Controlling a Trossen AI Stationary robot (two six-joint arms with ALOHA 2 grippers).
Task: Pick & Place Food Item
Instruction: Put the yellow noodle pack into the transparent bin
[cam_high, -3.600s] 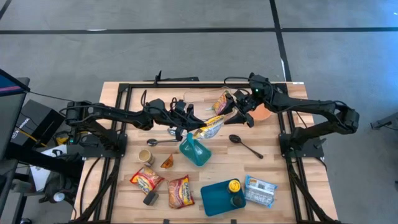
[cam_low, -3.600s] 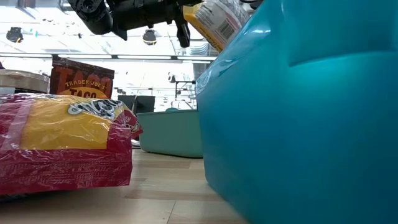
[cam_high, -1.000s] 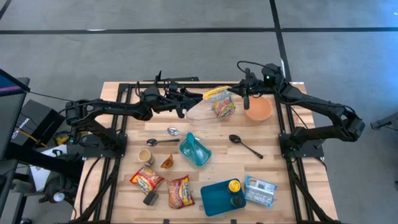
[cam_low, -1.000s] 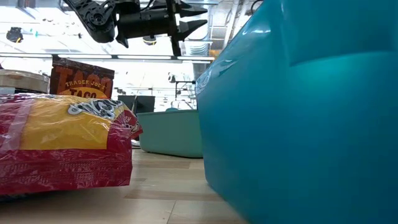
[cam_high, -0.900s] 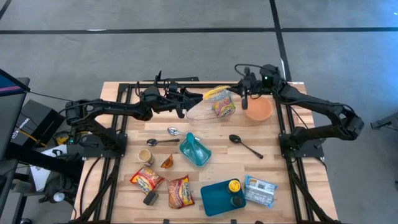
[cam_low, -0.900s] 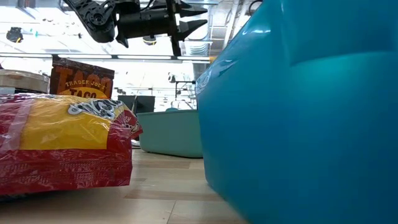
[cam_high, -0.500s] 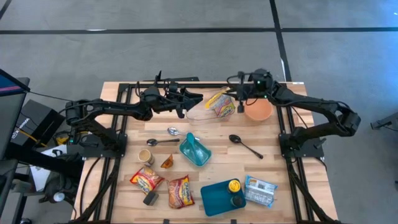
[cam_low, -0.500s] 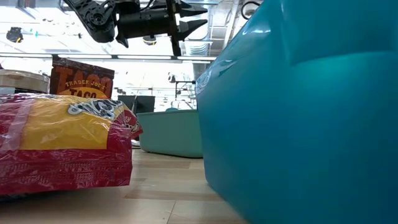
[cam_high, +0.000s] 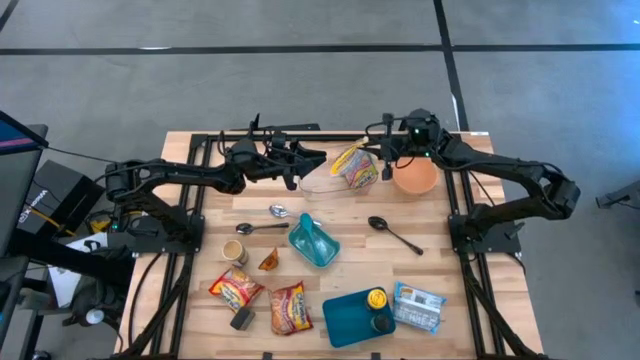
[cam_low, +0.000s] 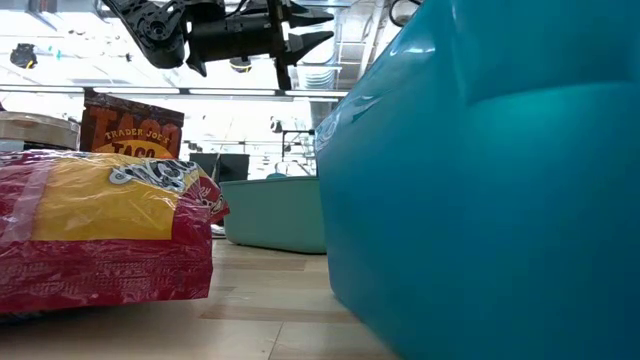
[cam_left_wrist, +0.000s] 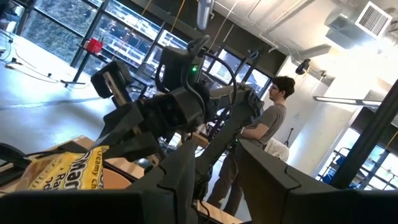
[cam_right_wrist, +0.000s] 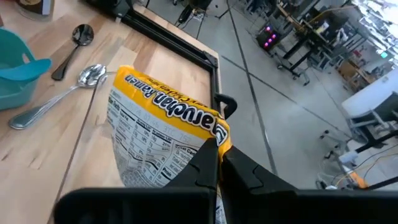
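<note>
At the far side of the counter (cam_high: 430, 260), the right gripper (cam_high: 378, 160) has its jaws clamped on the yellow ramen packet (cam_high: 354, 167), which hangs over the clear plate (cam_high: 322, 180), beside the orange bowl (cam_high: 416, 178). The left gripper (cam_high: 312, 158) hovers near the plate's other edge, jaws apart, holding nothing.

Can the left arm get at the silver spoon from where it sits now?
Probably yes. The left gripper has its jaws open and empty, and the silver spoon lies uncovered on the table nearby, with nothing between them.
</note>
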